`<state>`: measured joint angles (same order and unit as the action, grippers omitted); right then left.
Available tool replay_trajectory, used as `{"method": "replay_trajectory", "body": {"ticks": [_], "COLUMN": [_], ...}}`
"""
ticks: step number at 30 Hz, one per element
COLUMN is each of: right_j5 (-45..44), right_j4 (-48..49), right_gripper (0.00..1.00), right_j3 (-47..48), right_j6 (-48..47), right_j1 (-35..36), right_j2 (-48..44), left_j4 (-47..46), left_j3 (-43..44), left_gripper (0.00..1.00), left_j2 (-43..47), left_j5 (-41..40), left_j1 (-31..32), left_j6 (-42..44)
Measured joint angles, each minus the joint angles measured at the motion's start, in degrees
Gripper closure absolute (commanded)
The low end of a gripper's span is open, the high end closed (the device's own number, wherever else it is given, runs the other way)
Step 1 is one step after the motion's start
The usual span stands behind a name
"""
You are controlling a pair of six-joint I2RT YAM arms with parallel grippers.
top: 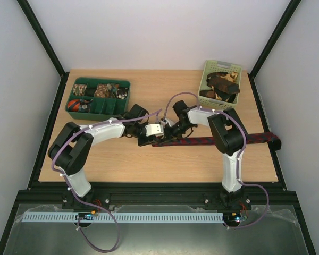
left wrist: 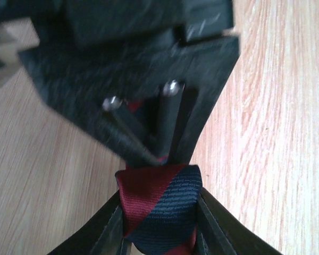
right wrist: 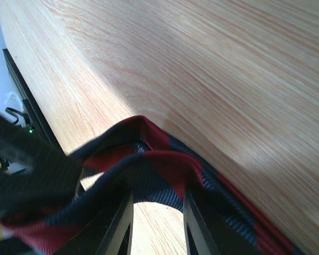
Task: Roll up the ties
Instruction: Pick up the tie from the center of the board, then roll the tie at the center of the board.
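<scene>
The dark red tie with navy stripes (top: 202, 141) is laid along the worktop (top: 122, 159) near its middle, its folded end is gripped between the left fingers (left wrist: 223, 234), and it is draped across the right fingers (right wrist: 109, 234), whose grip cannot be told.

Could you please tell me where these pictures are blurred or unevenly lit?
Top external: evenly lit, sharp. Left wrist: the striped tie is crisp, the right gripper above it blurred. Right wrist: pale sheen and a shadow band cross the table.
</scene>
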<state>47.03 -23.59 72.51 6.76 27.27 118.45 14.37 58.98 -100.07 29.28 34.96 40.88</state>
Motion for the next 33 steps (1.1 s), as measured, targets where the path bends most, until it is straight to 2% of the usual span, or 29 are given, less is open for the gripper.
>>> {"method": "replay_trajectory", "body": {"ticks": [8, 16, 25, 33], "right_j5": [1.4, 6.0, 7.8, 6.3], "right_j4": [-3.2, -1.3, 2.6, 3.8], "right_gripper": [0.49, 0.47, 0.63, 0.94], "right_j3": [-2.4, -4.6, -5.1, -5.4], "right_j6": [-1.9, 1.8, 6.9, 7.7], "right_j1": [-3.1, -4.0, -4.0, -4.0], "right_j2": [-4.3, -8.2, -7.9, -6.1], "left_j4": [0.1, 0.1, -1.6, -2.1], "left_j3": [-0.1, 0.9, 3.5, 4.0], "left_gripper": [0.67, 0.65, 0.65, 0.63], "left_j2": [-0.5, -2.2, -4.5, -5.6], "left_j5": [-0.9, -1.5, -2.4, -3.4], "left_j1": [-0.2, 1.1, 3.5, 3.8], "left_j6": [-0.3, -1.5, -4.5, -6.8]}}
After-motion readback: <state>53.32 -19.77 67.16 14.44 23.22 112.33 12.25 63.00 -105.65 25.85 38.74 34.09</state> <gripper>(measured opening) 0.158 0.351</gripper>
